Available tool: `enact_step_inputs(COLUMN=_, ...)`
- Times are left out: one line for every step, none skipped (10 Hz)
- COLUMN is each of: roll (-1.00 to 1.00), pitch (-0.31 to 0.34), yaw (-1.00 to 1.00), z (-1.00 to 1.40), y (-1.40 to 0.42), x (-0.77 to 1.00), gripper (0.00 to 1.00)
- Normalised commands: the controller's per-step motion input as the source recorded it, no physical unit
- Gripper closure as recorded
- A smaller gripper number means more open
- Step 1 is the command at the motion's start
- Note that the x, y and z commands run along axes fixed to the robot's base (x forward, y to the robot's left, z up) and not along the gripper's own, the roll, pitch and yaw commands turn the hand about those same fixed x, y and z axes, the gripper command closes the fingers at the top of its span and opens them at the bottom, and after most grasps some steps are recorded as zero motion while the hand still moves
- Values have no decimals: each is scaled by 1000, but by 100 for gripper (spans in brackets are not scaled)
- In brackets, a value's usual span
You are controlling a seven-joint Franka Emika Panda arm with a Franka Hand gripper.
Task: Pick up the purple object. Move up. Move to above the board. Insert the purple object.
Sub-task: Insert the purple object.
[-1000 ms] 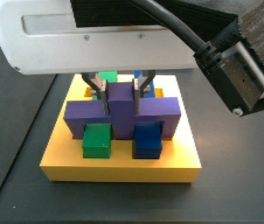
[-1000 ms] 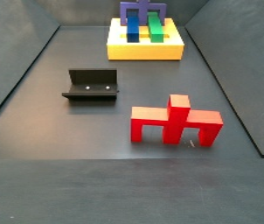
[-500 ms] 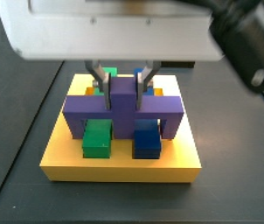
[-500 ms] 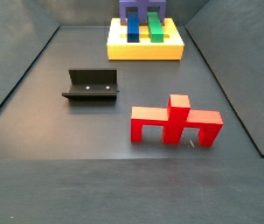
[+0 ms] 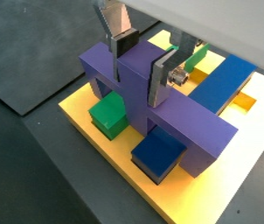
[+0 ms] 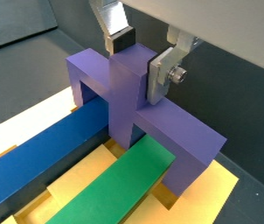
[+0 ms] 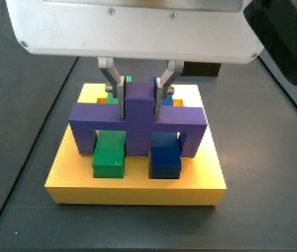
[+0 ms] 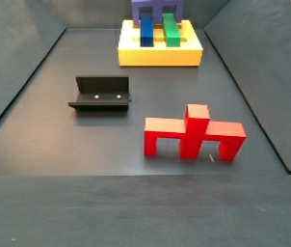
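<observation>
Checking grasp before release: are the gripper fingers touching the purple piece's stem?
Touching. In both wrist views the gripper fingers press flat against the stem of the purple piece, no gap visible.

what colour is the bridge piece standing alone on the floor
Red, clearest in a side view; the gripper is over at the board.

We note the purple object upright on the board, legs down, crossbar spanning the green bar and blue bar; the end effector straddles its stem.
</observation>
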Motion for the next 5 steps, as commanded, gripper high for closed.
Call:
enact_step_inputs(roll=0, pitch=27, yaw=0, z=-149, y=26, x=120, gripper=100)
enact_step_inputs(roll=99, pitch=0, yaw=40, z=0, y=46, x=0, gripper=100)
enact_step_inputs(roll=11, pitch=0, yaw=29, z=157, y=0, x=-160, gripper=100)
enact_step_inputs(roll=21, pitch=-171, yaw=0, z=89, y=-14, x=-74, gripper=100)
enact_step_inputs(roll=66, pitch=-164, yaw=0, z=0, y=0, x=-103, gripper=100)
